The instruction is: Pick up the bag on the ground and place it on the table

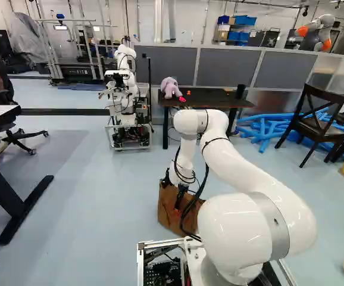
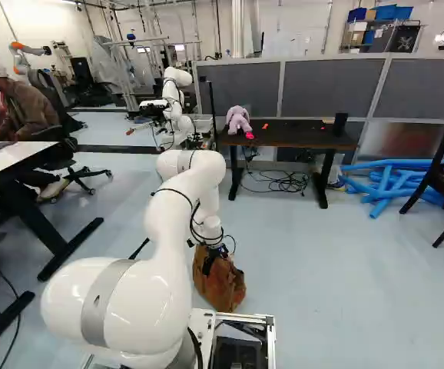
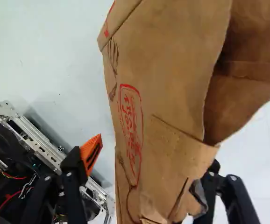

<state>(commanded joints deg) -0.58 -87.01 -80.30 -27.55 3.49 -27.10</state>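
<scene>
Well, the brown paper bag [image 1: 171, 217] is on the floor [image 2: 345, 284], close ahead of the base [image 2: 271, 330]. The pincer [image 1: 172, 195] reaches down to it with fingers spread wide, part of the bag between them; the orange pad [image 3: 91, 154] is clear of the paper, the other finger partly hidden behind it, and nothing is gripped. Farther off, the dark worktop [image 2: 295, 138] carries a purple plush toy [image 2: 238, 121]; another robot [image 1: 124, 98] stands beside it, with blue tubes [image 1: 268, 128] on the opposite side.
</scene>
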